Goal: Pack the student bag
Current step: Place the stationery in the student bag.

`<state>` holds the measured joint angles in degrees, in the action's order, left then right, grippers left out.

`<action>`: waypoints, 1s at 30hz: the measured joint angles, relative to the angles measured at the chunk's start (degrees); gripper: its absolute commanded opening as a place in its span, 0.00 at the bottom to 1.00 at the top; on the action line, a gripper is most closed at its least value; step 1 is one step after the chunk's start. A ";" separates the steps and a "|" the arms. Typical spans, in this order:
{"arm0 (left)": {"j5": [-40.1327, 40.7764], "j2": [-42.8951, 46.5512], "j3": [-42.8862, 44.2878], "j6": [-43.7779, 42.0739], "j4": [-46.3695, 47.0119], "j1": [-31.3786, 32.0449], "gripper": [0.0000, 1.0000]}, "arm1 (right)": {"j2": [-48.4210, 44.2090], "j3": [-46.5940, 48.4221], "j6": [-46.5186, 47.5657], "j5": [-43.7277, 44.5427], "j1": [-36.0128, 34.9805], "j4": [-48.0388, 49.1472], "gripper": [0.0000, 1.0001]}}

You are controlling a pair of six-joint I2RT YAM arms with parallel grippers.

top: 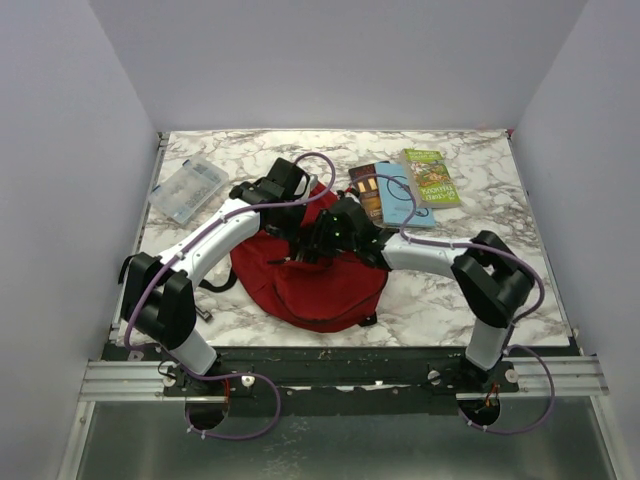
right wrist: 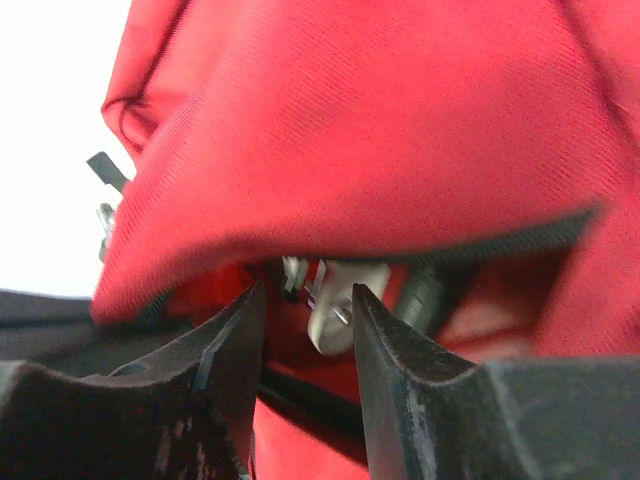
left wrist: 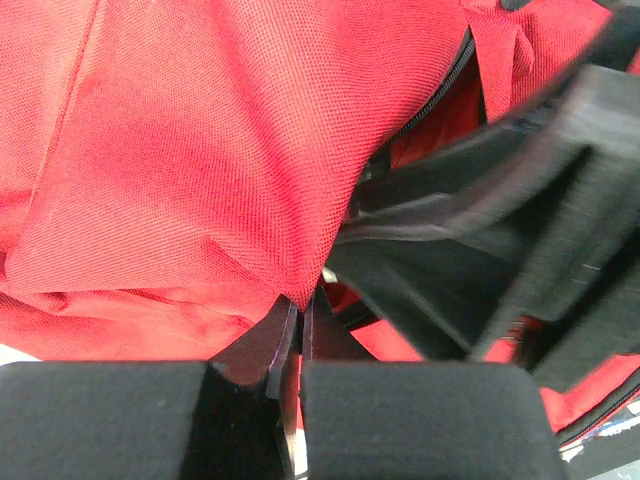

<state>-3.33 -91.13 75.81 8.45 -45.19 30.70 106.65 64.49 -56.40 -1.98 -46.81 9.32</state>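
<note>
The dark red student bag lies in the middle of the table. My left gripper is over its upper edge; in the left wrist view the jaws are shut on a pinched fold of the bag's red fabric. My right gripper is close beside it on the bag's top. In the right wrist view the jaws stand apart under a lifted flap of the bag, with a small pale object inside the bag between them, not gripped. The black zipper line runs near the blurred right gripper.
Three books lie behind the bag at the right: a dark one, a light blue one and a green one. A clear plastic case sits at the back left. White walls close in the marble table.
</note>
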 measured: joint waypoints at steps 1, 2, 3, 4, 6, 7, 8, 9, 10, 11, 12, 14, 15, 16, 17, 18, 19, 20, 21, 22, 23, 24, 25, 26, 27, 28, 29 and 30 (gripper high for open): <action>-0.02 0.00 0.00 0.00 0.02 0.04 0.00 | -1.68 -1.57 0.44 0.79 0.00 -0.50 0.51; -0.02 0.00 0.00 -0.07 0.02 0.07 0.00 | -3.76 -3.54 1.07 1.86 0.00 -1.51 0.55; -0.02 0.00 0.00 -0.13 0.02 0.13 0.00 | -4.96 -4.63 1.33 2.71 0.00 -2.29 0.58; -0.04 0.00 0.00 -0.13 -0.02 0.15 0.00 | -5.99 -5.55 1.79 3.58 0.00 -3.13 0.58; -0.04 0.00 0.00 -0.13 0.00 0.17 0.00 | -6.62 -6.32 2.56 4.87 0.00 -4.09 0.58; -0.04 0.00 0.00 -0.13 0.02 0.17 0.00 | -6.54 -6.34 2.78 5.38 0.00 -4.59 0.57; -0.04 0.00 0.00 -0.13 0.02 0.17 0.00 | -6.27 -6.34 2.95 5.57 0.00 -4.94 0.55; -0.04 0.00 0.00 -0.13 0.00 0.17 0.00 | -5.90 -6.34 3.08 5.64 0.00 -4.90 0.54; -0.04 0.00 0.00 -0.13 0.00 0.17 0.00 | -5.35 -6.32 3.19 5.64 0.00 -4.57 0.53; -0.04 0.00 0.00 -0.11 0.02 0.17 0.00 | -4.52 -6.12 3.30 5.60 0.00 -4.28 0.52; -0.04 0.00 -0.02 -0.11 0.04 0.20 0.00 | -3.34 -5.53 3.41 5.46 0.00 -4.24 0.52; -0.04 0.00 -0.24 -0.09 0.20 0.26 0.00 | -0.07 -3.15 3.74 4.59 0.00 -3.87 0.52; -0.04 0.00 -0.35 -0.09 0.24 0.39 0.09 | 1.51 -1.99 4.04 3.45 0.00 -2.82 0.54; -0.04 0.00 -0.42 -0.09 0.22 0.57 0.15 | 2.75 -1.22 4.46 0.50 0.00 -0.28 0.56; -0.09 0.00 -0.42 -0.13 0.22 0.57 0.23 | 2.58 -1.20 4.81 -0.50 0.00 0.52 0.57; -0.15 0.00 -0.52 0.11 0.26 0.57 0.29 | 2.23 -1.33 5.18 -1.42 0.04 1.27 0.60; -0.37 0.00 -0.55 0.33 0.26 0.55 0.38 | 1.42 -1.84 5.55 -2.19 0.13 2.14 0.61; -0.66 0.04 -0.55 0.52 0.28 0.59 0.46 | 0.28 -2.67 5.92 -2.82 0.35 2.75 0.63; -0.81 0.17 -0.55 0.57 0.11 0.68 0.53 | -1.46 -3.78 6.47 -3.23 0.50 2.91 0.66; -0.98 0.66 -0.57 0.72 -0.42 0.66 0.58 | -3.54 -5.18 7.06 -3.41 0.70 2.62 0.68; -1.11 1.11 -0.59 0.94 -0.63 0.66 0.63 | -5.46 -6.54 7.96 -3.74 0.81 2.03 0.71; -1.22 2.08 -0.61 1.14 -0.74 0.66 0.67 | -7.37 -7.72 8.81 -4.07 0.87 1.27 0.73; -1.33 3.28 -0.66 1.22 -0.90 0.66 0.70 | -9.29 -8.90 10.03 -4.22 1.16 0.70 0.75; -1.33 5.05 -0.74 1.40 -1.01 0.66 0.74 | -11.17 -10.01 11.19 -4.35 1.36 0.11 0.76; -1.33 6.05 -0.85 1.51 -1.03 0.66 0.76 | -13.11 -11.06 12.81 -4.50 1.40 -0.72 0.77; -1.31 8.35 -1.25 1.68 -0.94 0.66 0.79 | -14.95 -11.74 14.56 -4.61 1.38 -1.95 0.77; -1.05 11.13 -2.03 2.12 -0.81 0.46 0.81 | -16.55 -12.09 16.52 -4.90 1.38 -3.02 0.78; -0.66 13.40 -2.80 2.49 -0.81 0.31 0.85 | -18.03 -12.13 18.80 -5.16 1.33 -3.93 0.78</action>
<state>-3.99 -77.73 73.01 10.94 -46.00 31.00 88.62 52.36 -37.60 -7.14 -45.47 5.39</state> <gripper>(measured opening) 0.771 0.769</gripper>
